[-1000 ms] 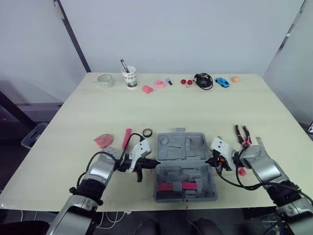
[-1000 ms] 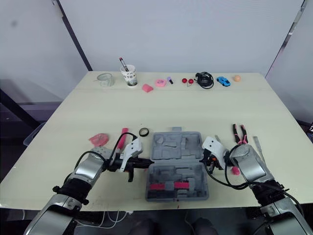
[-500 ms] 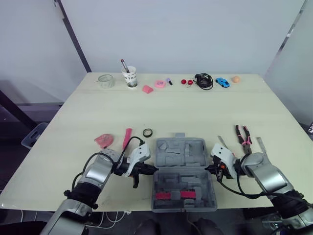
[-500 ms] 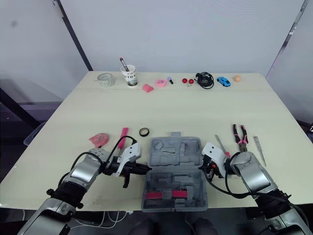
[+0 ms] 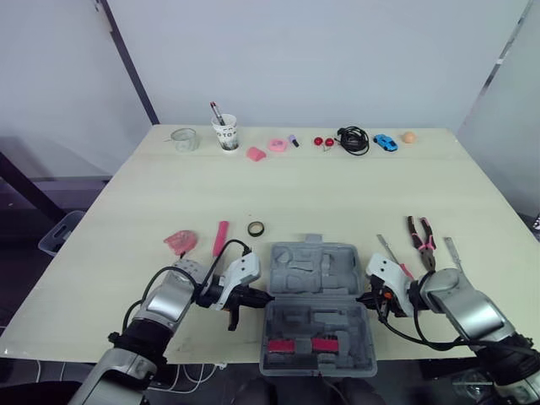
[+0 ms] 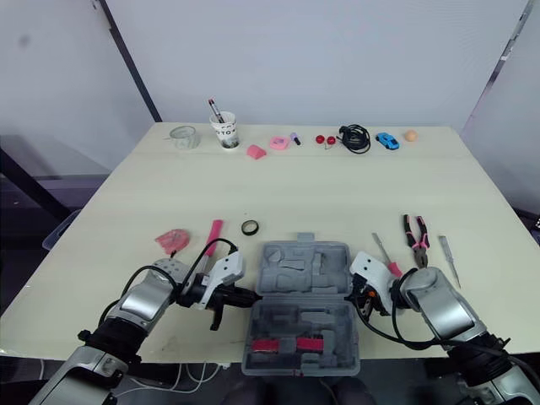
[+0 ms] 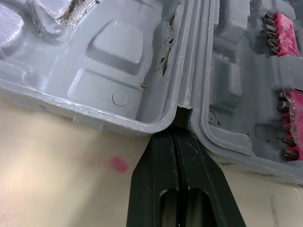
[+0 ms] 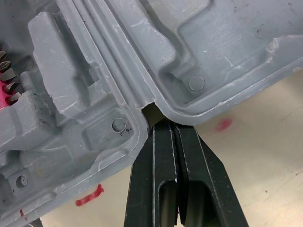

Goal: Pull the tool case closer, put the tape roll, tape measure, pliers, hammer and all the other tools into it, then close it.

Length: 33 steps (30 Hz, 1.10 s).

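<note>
The left gripper (image 5: 263, 297) and right gripper (image 5: 364, 298), fingers closed, are wedging into the hinge notches of the open tool case (image 5: 314, 270) lying between them; the pull-closer step is apparently running. Next move: backing off, opening for tools

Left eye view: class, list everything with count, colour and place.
tool case: 1, grey, open, front
bit strips: 2, pink, inside case
tape roll: 1, black, behind case's left corner
stick: 1, pink, left of roll
lump: 1, pink, farther left
pliers: 1, pink-black, right of case
slim tool: 1, silvery, left of pliers
metal strip: 1, grey, right of pliers
clear container: 1, back left
paper cup: 1, white, back
pink pieces: 2, back
marker: 1, purple, back
red pieces: 2, back
cable: 1, black, back
toy car: 1, blue, back
ball: 1, orange, back right
left gripper: 1, black, shut, case's left hinge
right gripper: 1, black, shut, case's right hinge
</note>
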Each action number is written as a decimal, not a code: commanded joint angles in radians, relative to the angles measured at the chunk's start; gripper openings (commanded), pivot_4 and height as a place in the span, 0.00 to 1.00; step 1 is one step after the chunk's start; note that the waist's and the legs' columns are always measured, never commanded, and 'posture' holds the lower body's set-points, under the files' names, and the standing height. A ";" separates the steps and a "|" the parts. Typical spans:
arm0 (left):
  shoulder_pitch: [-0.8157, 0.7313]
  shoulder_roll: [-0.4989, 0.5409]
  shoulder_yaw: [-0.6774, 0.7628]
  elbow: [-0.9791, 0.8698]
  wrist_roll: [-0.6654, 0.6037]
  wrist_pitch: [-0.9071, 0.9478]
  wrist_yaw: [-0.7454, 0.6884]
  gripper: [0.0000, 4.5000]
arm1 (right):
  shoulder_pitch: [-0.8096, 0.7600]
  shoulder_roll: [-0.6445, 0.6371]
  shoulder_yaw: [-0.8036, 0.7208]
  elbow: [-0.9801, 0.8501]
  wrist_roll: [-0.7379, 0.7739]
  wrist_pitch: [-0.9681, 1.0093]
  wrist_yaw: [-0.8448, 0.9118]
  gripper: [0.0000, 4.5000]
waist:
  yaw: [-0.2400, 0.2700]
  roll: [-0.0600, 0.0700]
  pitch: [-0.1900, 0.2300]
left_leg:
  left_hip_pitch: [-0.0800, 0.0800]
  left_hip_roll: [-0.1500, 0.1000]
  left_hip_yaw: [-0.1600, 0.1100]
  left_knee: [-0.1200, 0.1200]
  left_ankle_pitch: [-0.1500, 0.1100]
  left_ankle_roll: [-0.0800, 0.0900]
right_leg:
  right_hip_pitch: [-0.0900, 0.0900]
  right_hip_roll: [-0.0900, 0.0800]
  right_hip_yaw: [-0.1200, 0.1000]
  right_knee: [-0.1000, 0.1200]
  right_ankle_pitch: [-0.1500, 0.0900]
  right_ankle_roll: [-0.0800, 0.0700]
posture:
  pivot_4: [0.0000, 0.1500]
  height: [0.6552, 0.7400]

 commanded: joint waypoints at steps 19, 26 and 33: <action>0.037 -0.029 -0.086 -0.009 0.033 -0.012 -0.048 0.00 | 0.023 -0.031 0.017 -0.064 0.074 0.006 -0.011 0.01 | 0.001 0.000 -0.001 | 0.000 0.000 0.000 0.000 0.000 0.000 | 0.000 0.000 0.000 0.000 0.000 0.000 | 1.00 1.00; 0.044 -0.021 -0.083 -0.007 0.038 -0.016 -0.053 0.00 | 0.013 -0.043 0.019 -0.062 0.091 0.009 -0.004 0.01 | 0.000 0.000 -0.001 | 0.000 0.000 0.000 0.000 0.000 0.000 | 0.000 0.000 0.000 0.000 0.000 0.000 | 1.00 1.00; 0.053 -0.003 -0.084 -0.025 0.040 -0.001 -0.064 0.00 | 0.021 -0.048 0.033 -0.062 0.098 0.003 -0.012 0.01 | -0.001 0.000 -0.001 | 0.000 0.000 0.000 0.000 0.000 0.000 | 0.000 0.000 0.000 0.000 0.000 0.000 | 1.00 1.00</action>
